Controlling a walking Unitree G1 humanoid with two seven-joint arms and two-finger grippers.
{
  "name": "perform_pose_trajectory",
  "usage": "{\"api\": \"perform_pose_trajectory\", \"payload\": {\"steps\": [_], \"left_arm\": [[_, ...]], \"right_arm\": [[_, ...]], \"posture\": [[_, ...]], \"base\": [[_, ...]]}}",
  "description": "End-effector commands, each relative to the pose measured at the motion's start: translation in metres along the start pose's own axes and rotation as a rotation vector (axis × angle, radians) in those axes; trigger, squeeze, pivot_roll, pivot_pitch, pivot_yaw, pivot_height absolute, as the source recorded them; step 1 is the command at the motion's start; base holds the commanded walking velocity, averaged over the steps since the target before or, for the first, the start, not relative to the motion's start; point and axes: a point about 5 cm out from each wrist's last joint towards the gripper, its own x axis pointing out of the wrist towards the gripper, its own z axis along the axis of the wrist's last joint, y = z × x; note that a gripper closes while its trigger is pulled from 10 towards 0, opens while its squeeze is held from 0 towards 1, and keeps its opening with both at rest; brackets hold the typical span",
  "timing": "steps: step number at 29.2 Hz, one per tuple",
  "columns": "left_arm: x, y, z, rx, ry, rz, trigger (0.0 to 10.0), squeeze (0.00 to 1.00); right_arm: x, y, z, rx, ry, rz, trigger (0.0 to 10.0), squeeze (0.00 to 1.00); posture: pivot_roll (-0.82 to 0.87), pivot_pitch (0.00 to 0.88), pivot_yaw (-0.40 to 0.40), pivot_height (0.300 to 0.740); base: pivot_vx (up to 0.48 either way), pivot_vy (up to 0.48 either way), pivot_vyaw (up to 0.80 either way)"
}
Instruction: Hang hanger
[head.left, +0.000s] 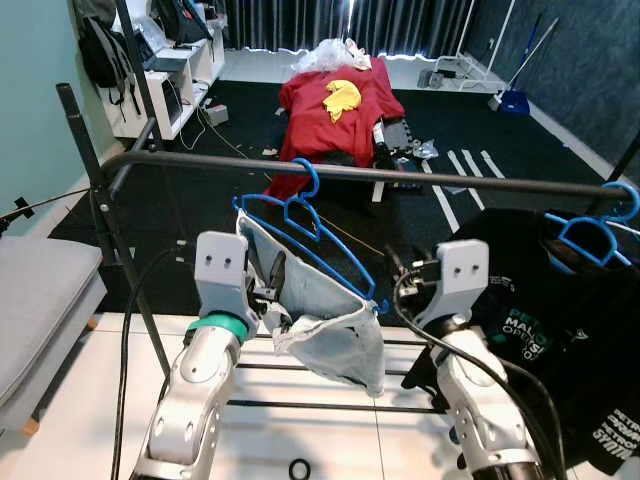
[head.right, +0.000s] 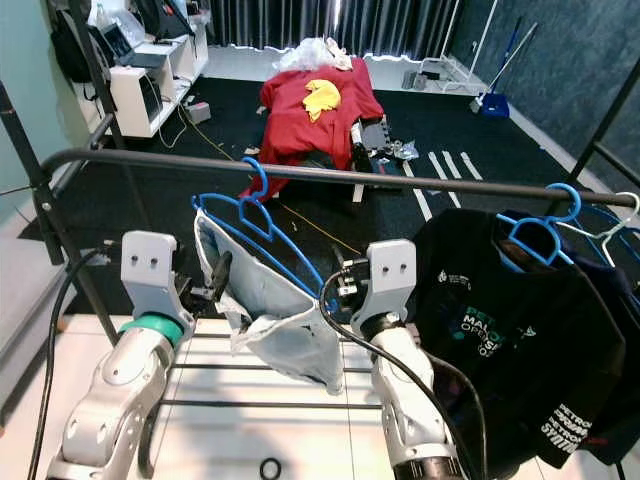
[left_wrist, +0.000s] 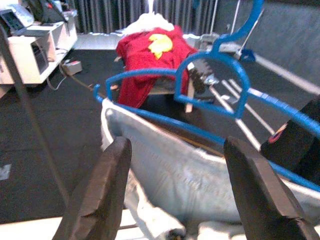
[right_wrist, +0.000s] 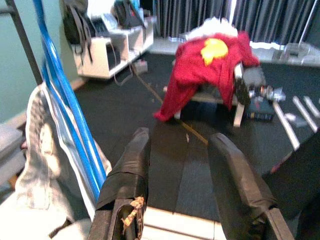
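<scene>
Left eye view is showing the blue plastic hanger (head.left: 300, 225), carrying pale grey cloth (head.left: 330, 325), already hooking the black metal rail (head.left: 430, 178). Left gripper (left_wrist: 175, 195) and right gripper (right_wrist: 182, 190) are hovering spread, gripping nothing; only withdrawing seems left.

Both silver arms rise from the bottom edge of the head view, forearms angled upward toward frame centre. The left arm, lower left, carries a green ring below its grey wrist block. The left gripper (left_wrist: 177, 192) has its two black fingers (left_wrist: 100, 195) spread wide apart with nothing between them. The right arm, lower right, is raised to a similar height. The right gripper (right_wrist: 177, 182) shows its fingers (right_wrist: 125, 180) parted and empty, cabling looped beside the wrist.
</scene>
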Motion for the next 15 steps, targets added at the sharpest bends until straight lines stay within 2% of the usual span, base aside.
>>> {"api": "perform_pose_trajectory", "payload": {"steps": [1,2,3,6,8,14,15], "left_arm": [[-0.002,0.0,-0.005,0.009,0.026,0.003,10.0,0.0],[-0.002,0.0,-0.005,0.009,0.026,0.003,10.0,0.0],[-0.003,0.0,-0.005,0.008,0.029,0.006,10.0,0.0],[-0.003,0.0,-0.005,0.009,0.03,0.008,10.0,0.0],[-0.003,0.0,-0.003,0.012,0.028,0.013,10.0,0.0],[-0.005,0.003,-0.003,0.013,0.027,0.03,10.0,0.0],[-0.006,0.003,-0.003,0.014,0.028,0.036,10.0,0.0]], "right_arm": [[0.002,0.0,-0.006,0.004,0.033,0.017,10.0,0.0],[0.002,0.0,-0.006,0.004,0.033,0.017,10.0,0.0],[0.011,0.005,0.002,-0.004,0.007,0.096,10.0,0.0],[0.019,0.009,0.011,-0.014,-0.021,0.165,10.0,0.0],[0.03,0.011,0.028,-0.045,-0.074,0.251,10.0,0.0],[0.038,0.009,0.039,-0.07,-0.101,0.287,10.0,0.0],[0.042,0.009,0.04,-0.073,-0.097,0.311,10.0,1.0]], "posture": [[-0.05,0.103,0.032,0.74],[-0.05,0.103,0.032,0.74],[-0.05,0.108,0.03,0.74],[-0.04,0.11,0.029,0.74],[-0.03,0.114,0.018,0.74],[-0.02,0.121,0.01,0.74],[-0.02,0.124,0.009,0.74]], "base": [[0.0,0.0,0.0],[0.0,0.0,0.0],[0.0,0.0,0.0],[0.0,0.0,0.0],[0.0,0.0,0.0],[0.0,0.0,0.0],[0.0,0.0,0.0]]}}
